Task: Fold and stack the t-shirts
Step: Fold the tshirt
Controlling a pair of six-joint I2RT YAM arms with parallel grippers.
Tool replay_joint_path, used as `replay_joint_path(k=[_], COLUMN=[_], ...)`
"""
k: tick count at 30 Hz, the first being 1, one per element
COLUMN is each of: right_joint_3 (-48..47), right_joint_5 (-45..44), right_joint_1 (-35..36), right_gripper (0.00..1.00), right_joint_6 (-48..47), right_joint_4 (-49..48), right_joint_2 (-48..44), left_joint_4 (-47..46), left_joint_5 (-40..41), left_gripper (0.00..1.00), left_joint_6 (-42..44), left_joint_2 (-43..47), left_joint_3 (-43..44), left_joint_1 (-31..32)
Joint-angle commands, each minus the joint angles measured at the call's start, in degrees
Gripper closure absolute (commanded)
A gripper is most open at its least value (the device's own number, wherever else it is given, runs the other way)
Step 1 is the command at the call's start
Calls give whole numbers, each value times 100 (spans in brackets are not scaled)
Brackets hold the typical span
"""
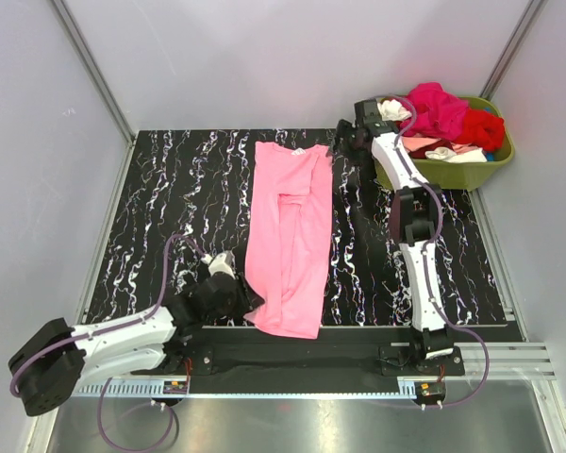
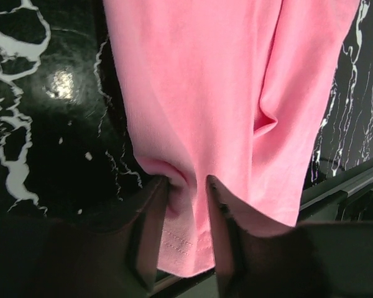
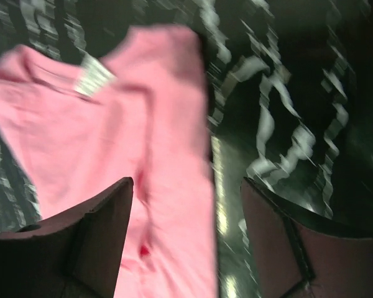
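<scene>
- Jaws of the left gripper [image 2: 186, 183] are opening around a bunched fold of the pink t-shirt [image 2: 199, 81] just above its stitched hem. The right gripper [image 3: 186, 186] gapes wide over the collar end, holding nothing.
- Only the top view shows the whole shirt lying long and narrow on the black marbled table [image 1: 170, 208], and crumpled tees [image 1: 443, 113] heaped in the olive tub [image 1: 498, 151].
- The left wrist view best shows the soft knit.

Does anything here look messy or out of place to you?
Nothing looks spilled or torn. The pink t-shirt lies slightly crooked on the table: its near end slants left and laps over the front edge, where the left gripper is opening at the hem. Clothes in the green tub heap above its rim.
</scene>
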State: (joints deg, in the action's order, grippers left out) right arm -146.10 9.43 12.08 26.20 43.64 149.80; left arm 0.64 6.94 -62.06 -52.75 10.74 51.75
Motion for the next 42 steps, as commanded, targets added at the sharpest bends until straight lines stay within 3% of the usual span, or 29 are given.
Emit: replay_joint_path(k=[1, 4, 5, 11, 15, 20, 27, 29, 32, 33, 35, 42], right_joint_3=[869, 2758, 3728, 6851, 8070, 9254, 10250, 10321, 10418, 10409, 10304, 9856], right_joint_5=[-170, -21, -20, 251, 481, 735, 665, 595, 543, 490, 341, 7], right_joint_1=[-83, 40, 119, 637, 1233, 2113, 3344, 3704, 3986, 4048, 4136, 4504], right_gripper=[22, 16, 14, 10, 9, 8, 13, 15, 24, 34, 45, 59], right_joint_6=[70, 228, 272, 613, 843, 1614, 2671, 2829, 3023, 3058, 3067, 2909], right_joint_4=[348, -12, -100, -382, -550, -698, -1024, -1102, -1392, -1419, -1367, -1042], right_joint_2=[-1301, -2566, -2891, -4756, -5722, -6715, -7386, -7220, -6974, -6921, -6815, -6226], left_joint_4=[1506, 2587, 3086, 4214, 4137, 3383, 2555, 2424, 2361, 2361, 2431, 2906], left_joint_5=[343, 545, 589, 607, 476, 177, 80, 53, 27, 27, 27, 185], left_gripper=[57, 40, 37, 29, 30, 35, 40, 47, 58, 61, 69, 74], left_joint_6=[-33, -428, -603, -1018, -1053, -1001, -895, -860, -851, -860, -869, -948], left_joint_2=[238, 589, 704, 1960, 2374, 2042, 1409, 1259, 1188, 1206, 1285, 1803], left_joint_3=[-12, 349, 515, 701, 491, 139, 42, 42, 51, 51, 59, 112], left_joint_1=[28, 28, 28, 29, 28, 37, 55, 64, 81, 90, 99, 108])
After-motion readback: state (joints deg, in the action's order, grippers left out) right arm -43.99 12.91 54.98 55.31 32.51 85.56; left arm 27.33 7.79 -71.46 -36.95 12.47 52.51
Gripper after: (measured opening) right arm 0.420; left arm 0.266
